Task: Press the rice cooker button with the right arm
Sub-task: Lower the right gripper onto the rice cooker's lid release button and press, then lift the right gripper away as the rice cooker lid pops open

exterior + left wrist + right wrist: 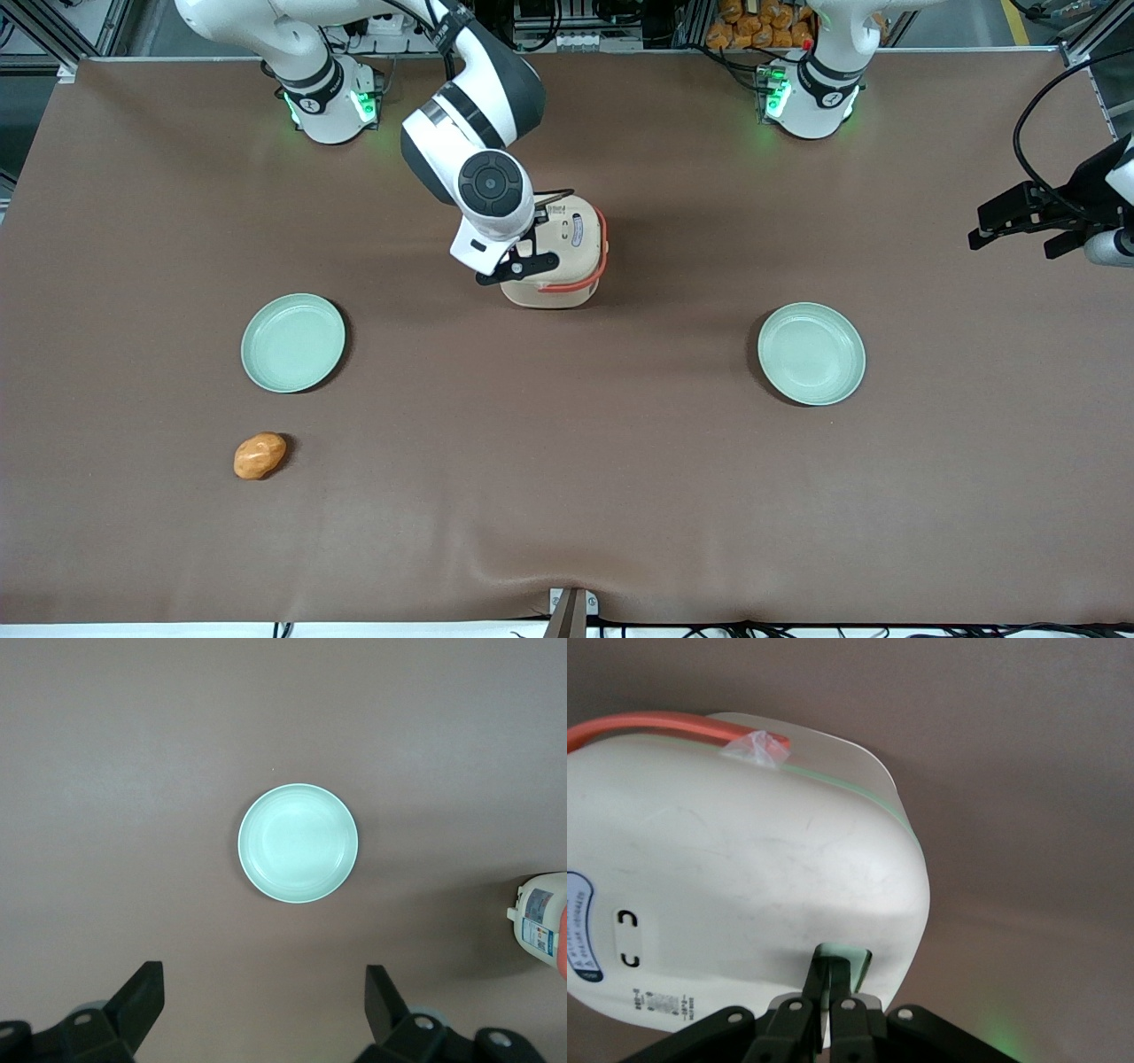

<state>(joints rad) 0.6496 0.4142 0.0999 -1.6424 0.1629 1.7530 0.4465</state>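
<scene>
The cream rice cooker (571, 239) with its coral-orange handle (585, 282) stands on the brown table, midway between the two arm bases. My right arm's gripper (524, 259) is over the cooker's edge on the working arm's side and hides the button in the front view. In the right wrist view the cream lid (744, 877) fills the left and lower middle of the frame. My gripper (831, 964) is shut, its black fingertips pressed together against the pale green button (860, 962) at the lid's edge. A corner of the cooker (542, 920) also shows in the left wrist view.
Two pale green plates lie nearer the front camera than the cooker, one (293, 343) toward the working arm's end, the other (811, 353) (298, 843) toward the parked arm's end. An orange potato-like lump (260, 455) lies nearer still, beside the first plate.
</scene>
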